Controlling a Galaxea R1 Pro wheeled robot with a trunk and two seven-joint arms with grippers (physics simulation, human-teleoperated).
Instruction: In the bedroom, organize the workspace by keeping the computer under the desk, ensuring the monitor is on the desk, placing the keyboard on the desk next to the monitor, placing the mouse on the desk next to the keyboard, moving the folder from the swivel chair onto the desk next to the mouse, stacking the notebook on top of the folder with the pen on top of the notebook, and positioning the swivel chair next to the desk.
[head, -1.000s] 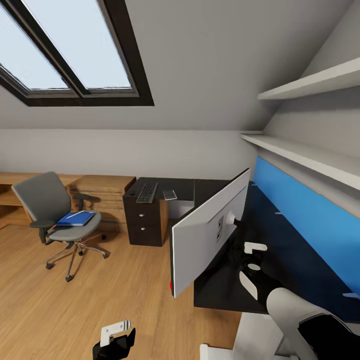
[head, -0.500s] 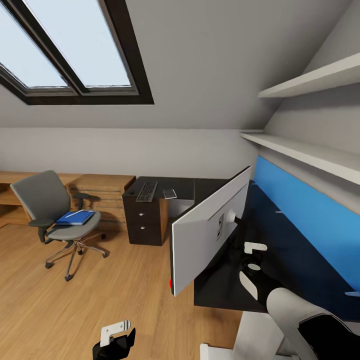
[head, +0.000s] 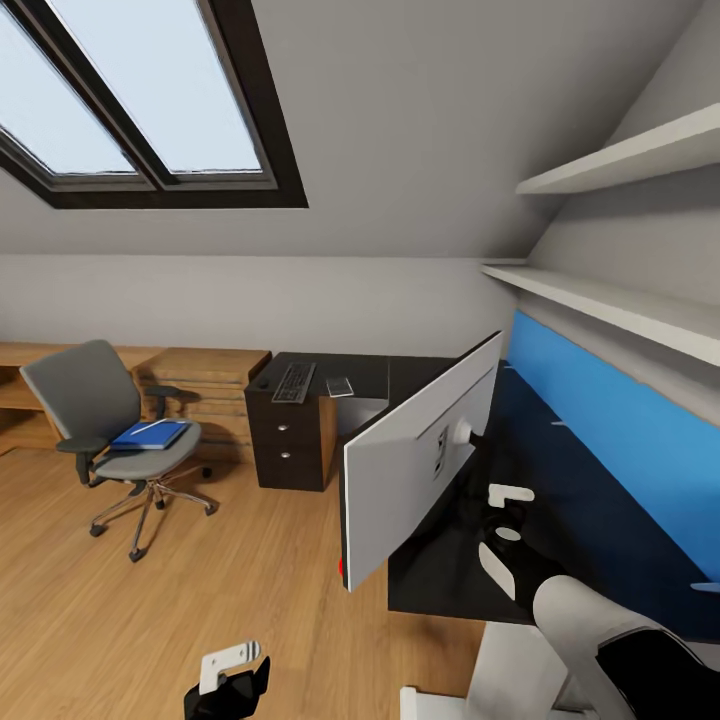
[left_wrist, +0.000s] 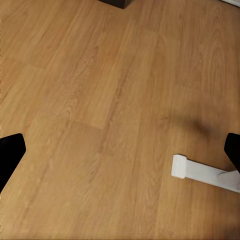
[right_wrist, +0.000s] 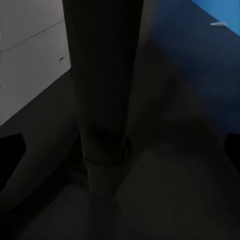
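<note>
Looking down my right gripper (right_wrist: 120, 150), I see its dark fingertips spread wide at the two edges of the right wrist view with the monitor's round stand post (right_wrist: 102, 90) standing between them, not pinched; nothing is held, and I cannot tell whether either finger touches the post. In the head view the right gripper (head: 505, 515) sits low on the black desk (head: 560, 500) just behind the monitor (head: 415, 465), whose pale back panel faces me, tilted and angled across the desk's near edge. I judge the monitor stiff, top-heavy and fairly weighty, with a fragile screen, so I would take it by the post low near its foot, where the fingers can wrap a rigid round section, and not by the thin panel; the post looks smooth, so a firm close would be needed to stop it turning. My left gripper (head: 232, 680) hangs over the wooden floor (left_wrist: 100, 100), its fingertips wide apart and empty. Farther out, the keyboard (head: 294, 383) and a small flat rectangular item beside it, possibly the notebook (head: 340, 387), lie on the far end of the desk above the drawer unit (head: 290, 445). The blue folder (head: 150, 435) lies flat on the seat of the swivel chair (head: 105, 425), well apart from the desk; it looks light and thin, best pinched at an overhanging edge.
</note>
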